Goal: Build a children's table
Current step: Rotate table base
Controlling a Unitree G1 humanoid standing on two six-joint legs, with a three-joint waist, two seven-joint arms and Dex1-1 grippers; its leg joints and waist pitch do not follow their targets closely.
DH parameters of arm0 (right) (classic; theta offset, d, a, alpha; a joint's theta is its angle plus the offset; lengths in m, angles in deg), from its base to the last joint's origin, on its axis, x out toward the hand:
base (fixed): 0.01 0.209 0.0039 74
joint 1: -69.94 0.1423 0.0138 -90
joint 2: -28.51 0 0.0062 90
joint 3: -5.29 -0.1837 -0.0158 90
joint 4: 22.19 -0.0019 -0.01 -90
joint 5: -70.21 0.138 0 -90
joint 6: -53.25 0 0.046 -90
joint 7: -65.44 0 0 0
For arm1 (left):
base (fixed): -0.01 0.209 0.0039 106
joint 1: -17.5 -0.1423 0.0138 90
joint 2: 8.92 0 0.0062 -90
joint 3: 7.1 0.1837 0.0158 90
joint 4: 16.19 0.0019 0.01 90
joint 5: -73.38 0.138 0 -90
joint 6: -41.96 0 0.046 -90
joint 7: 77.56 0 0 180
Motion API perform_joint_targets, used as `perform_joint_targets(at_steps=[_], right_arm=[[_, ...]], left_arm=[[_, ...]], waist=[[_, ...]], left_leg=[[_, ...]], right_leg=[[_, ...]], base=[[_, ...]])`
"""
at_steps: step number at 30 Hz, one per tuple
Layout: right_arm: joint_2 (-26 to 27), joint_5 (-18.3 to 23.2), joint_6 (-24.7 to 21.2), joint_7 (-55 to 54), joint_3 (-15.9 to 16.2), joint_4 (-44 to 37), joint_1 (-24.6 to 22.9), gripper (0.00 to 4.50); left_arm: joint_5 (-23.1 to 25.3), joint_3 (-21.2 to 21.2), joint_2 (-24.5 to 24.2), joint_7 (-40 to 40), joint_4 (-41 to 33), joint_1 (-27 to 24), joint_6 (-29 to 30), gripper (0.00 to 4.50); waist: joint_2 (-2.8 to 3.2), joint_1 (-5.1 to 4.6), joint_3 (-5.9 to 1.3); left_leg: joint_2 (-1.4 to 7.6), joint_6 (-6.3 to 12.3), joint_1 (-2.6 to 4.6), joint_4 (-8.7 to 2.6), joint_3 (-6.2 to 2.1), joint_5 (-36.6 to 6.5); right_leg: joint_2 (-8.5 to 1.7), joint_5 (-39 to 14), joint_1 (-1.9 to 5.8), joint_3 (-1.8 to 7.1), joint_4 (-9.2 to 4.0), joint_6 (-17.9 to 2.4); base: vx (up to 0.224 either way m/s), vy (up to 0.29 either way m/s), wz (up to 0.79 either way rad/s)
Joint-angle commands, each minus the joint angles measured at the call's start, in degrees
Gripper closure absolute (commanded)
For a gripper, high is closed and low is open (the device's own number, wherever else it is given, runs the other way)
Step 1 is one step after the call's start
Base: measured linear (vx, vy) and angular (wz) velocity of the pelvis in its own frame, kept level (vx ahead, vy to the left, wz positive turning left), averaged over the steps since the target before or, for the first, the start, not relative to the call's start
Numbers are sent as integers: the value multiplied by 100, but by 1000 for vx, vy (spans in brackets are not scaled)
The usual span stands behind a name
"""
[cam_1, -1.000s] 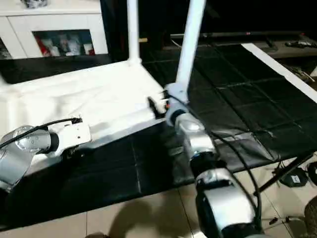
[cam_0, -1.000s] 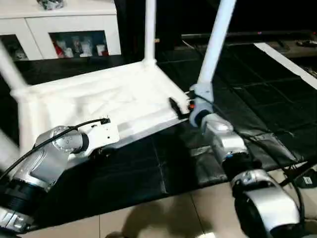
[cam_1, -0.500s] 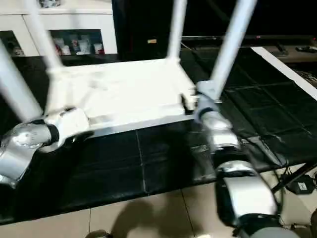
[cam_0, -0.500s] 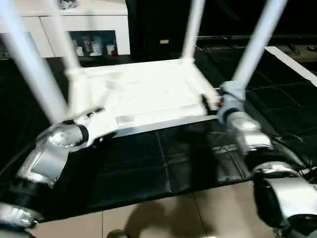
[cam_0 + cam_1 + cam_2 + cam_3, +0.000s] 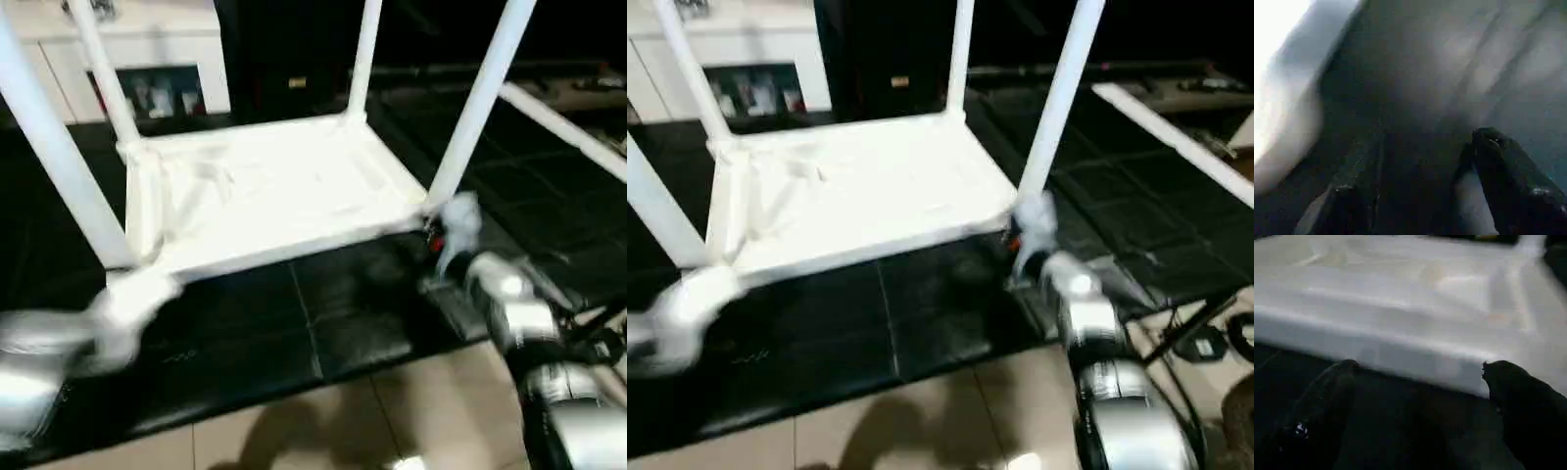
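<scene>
Tabletop (image 5: 265, 191) of the children's table lies upside down on the black mat (image 5: 323, 323), ribbed underside up, with four white legs (image 5: 480, 103) rising from its corners; their upper ends are cut off by the frame. In the left eye view the right pincer (image 5: 453, 227) sits just beside the near right corner of the tabletop, at the foot of that corner's leg, but it is smeared and whether it touches the plastic cannot be told. The left pincer (image 5: 137, 294) is a pale blur just below the near left corner, apart from the tabletop's edge as far as can be made out. A white cabinet (image 5: 147, 69) stands well beyond the tabletop, its contents too blurred to name.

The right eye view gives the same layout, with tiled floor (image 5: 921, 411) showing below the mat's edge.

In the left wrist view the left pincer (image 5: 1420, 196) has its two black fingers (image 5: 1508, 171) spread with nothing between them; beyond lies dark mat and, to one side, a bright white smear that cannot be identified.

In the right wrist view the right pincer (image 5: 1415, 396) stands wide open, empty, its fingers (image 5: 1518, 396) apart from the tabletop's side wall (image 5: 1400, 352) just ahead.
</scene>
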Motion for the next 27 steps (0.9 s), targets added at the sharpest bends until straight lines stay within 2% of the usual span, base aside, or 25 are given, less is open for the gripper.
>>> perform_joint_targets(at_steps=[1, 2, 3, 4, 5, 9, 10, 11, 12, 13, 14, 15, 16, 17, 18, 20, 21, 22, 23, 25, 26, 27], right_arm=[[-53, 0, -119, 135, 90, -195, -45, 0], [-59, -80, -112, 86, 83, -182, -101, 0], [-60, -85, -118, 85, 81, -191, -107, 0], [-72, -143, -165, 42, 62, -240, -158, 0], [-76, -199, -176, -33, 49, -201, -154, 0], [-76, -278, -217, -118, 45, -155, -135, 0], [-89, -318, -267, -171, 91, -240, -173, 0], [-89, -318, -267, -171, 91, -240, -173, 0], [-90, -329, -325, -239, 116, -281, -189, 0], [-55, -392, -397, -449, 136, -245, -167, 0], [-35, -428, -385, -544, 135, -171, -135, 0], [-35, -428, -385, -544, 135, -171, -135, 0], [23, -499, -366, -741, 112, 34, -42, 0], [24, -502, -364, -748, 112, 40, -39, 0], [64, -588, -306, -969, 102, 241, 56, 0], [142, -708, -221, -1289, 98, 579, 223, 0], [142, -708, -221, -1289, 98, 579, 223, 0], [211, -790, -158, -1497, 109, 835, 357, 0], [213, -792, -156, -1503, 110, 843, 361, 0], [279, -820, -132, -1665, 98, 1012, 466, 0], [323, -822, -118, -1755, 80, 1117, 536, 0], [323, -822, -118, -1755, 80, 1117, 536, 0]], left_arm=[[59, -175, -130, 40, -17, 27, 72, 114], [61, -441, -242, -136, 217, 207, 166, 110], [55, -452, -252, -150, 221, 215, 183, 102], [20, -597, -369, -312, 336, 328, 277, 87], [-5, -729, -392, -456, 539, 486, 182, 87], [-164, -985, -221, -681, 864, 852, -19, 69], [-332, -1112, -56, -803, 966, 1044, -165, 55], [-332, -1112, -56, -803, 966, 1044, -165, 42], [-420, -1124, 33, -828, 1019, 1136, -223, 35], [-650, -1157, 326, -784, 1117, 1326, -411, 31], [-742, -1160, 448, -746, 1149, 1399, -469, 10], [-742, -1160, 448, -746, 1149, 1399, -469, 10], [-924, -1119, 708, -723, 1235, 1586, -584, 10], [-926, -1118, 714, -726, 1240, 1591, -584, 10], [-965, -1087, 895, -845, 1406, 1774, -614, 10], [-974, -1059, 1166, -1056, 1737, 2031, -814, 10], [-974, -1059, 1166, -1056, 1737, 2031, -814, 10], [-1169, -1055, 1374, -987, 1734, 2118, -856, 10], [-1179, -1055, 1380, -980, 1728, 2118, -854, 10], [-1598, -996, 1463, -503, 1335, 1953, -758, 10], [-1903, -939, 1471, -115, 1017, 1785, -626, 10], [-1903, -939, 1471, -115, 1017, 1785, -626, 10]], waist=[[119, -6, -329], [119, -11, -320], [123, 1, -322], [160, -2, -320], [140, -3, -330], [136, 11, -350], [120, 4, -349], [128, 18, -366], [81, 11, -360], [97, 30, -375], [79, 32, -381], [79, 32, -381], [83, 33, -398], [90, 45, -408], [106, 38, -413], [127, 52, -408], [124, 58, -400], [152, 70, -403], [148, 71, -403], [138, 85, -403], [149, 92, -428], [144, 89, -417]], left_leg=[[-112, 27, 107, -431, 74, -2223], [-111, 11, 101, -438, 73, -2239], [-124, -26, 114, -439, 73, -2262], [-130, -57, 106, -444, 64, -2281], [-131, -62, 85, -449, 52, -2238], [-155, -81, 92, -427, 63, -2100], [-150, -73, 71, -433, 60, -2037], [-142, -73, 90, -424, 63, -1978], [-148, -50, 67, -427, 67, -1925], [-153, -56, 62, -417, 73, -1768], [-144, -63, 67, -414, 82, -1699], [-144, -63, 67, -414, 82, -1699], [-151, -64, 38, -408, 83, -1530], [-154, -56, 51, -392, 89, -1485], [-152, -60, 39, -392, 85, -1440], [-158, -77, 60, -386, 94, -1533], [-167, -110, 76, -387, 105, -1617], [-158, -127, 57, -395, 84, -1653], [-149, -164, 87, -393, 90, -1745], [-142, -164, 75, -399, 88, -1738], [-127, -195, 60, -401, 69, -1670], [-127, -187, 46, -410, 74, -1655]], right_leg=[[-122, -2096, 177, 164, -531, -1076], [-119, -2057, 179, 165, -524, -1113], [-111, -2030, 178, 162, -519, -1136], [-109, -1951, 187, 163, -503, -1144], [-122, -1907, 219, 158, -491, -1136], [-137, -1839, 228, 165, -495, -1156], [-141, -1767, 245, 162, -483, -1179], [-148, -1661, 242, 166, -475, -1214], [-143, -1634, 253, 164, -475, -1213], [-147, -1533, 259, 169, -452, -1232], [-151, -1424, 253, 173, -449, -1267], [-151, -1424, 253, 173, -449, -1267], [-155, -1224, 280, 172, -414, -1297], [-150, -1105, 276, 171, -412, -1318], [-152, -1038, 288, 171, -392, -1330], [-141, -1071, 268, 168, -402, -1342], [-137, -1173, 258, 165, -429, -1330], [-163, -1203, 282, 164, -413, -1300], [-165, -1271, 261, 163, -430, -1302], [-154, -1188, 267, 162, -414, -1310], [-194, -1087, 291, 163, -366, -1352], [-177, -1053, 291, 159, -375, -1361]], base=[[0, 0, 0], [0, 0, 0], [0, 0, 0], [0, 0, 0], [0, 0, 0], [0, 0, 0], [0, 0, 0], [0, 0, 0], [0, 0, 0], [0, 0, 0], [0, 0, 0], [0, 0, 0], [0, 0, 0], [0, 0, 0], [0, 0, 0], [0, 0, 0], [0, 0, 0], [0, 0, 0], [0, 0, 0], [0, 0, 0], [0, 0, 0], [0, 0, 0]])
